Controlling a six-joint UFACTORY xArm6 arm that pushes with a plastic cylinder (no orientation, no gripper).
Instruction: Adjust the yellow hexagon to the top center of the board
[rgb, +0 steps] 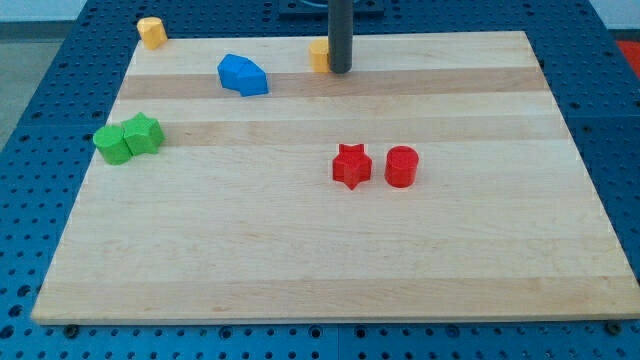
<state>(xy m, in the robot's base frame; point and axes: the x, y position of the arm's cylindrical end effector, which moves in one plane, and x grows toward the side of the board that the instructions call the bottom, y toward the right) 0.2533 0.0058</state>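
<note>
Wooden board (330, 270): my tip (340, 70) stands at the view's top centre, a bare rod with no fingers to open or close, touching the right side of a yellow block (319, 56), shape partly hidden, which sits at the top edge near the centre. A second yellow block (151, 32) sits at the top left corner, and the one touching my tip is the hexagon. Also present: blue block (243, 75) upper left; green cylinder-like block (112, 144) touching green star (144, 133) at left; red star (351, 165) just beside red cylinder (401, 166) at centre.

Open board lies between the red star (351, 165) and the blue block (243, 75).
</note>
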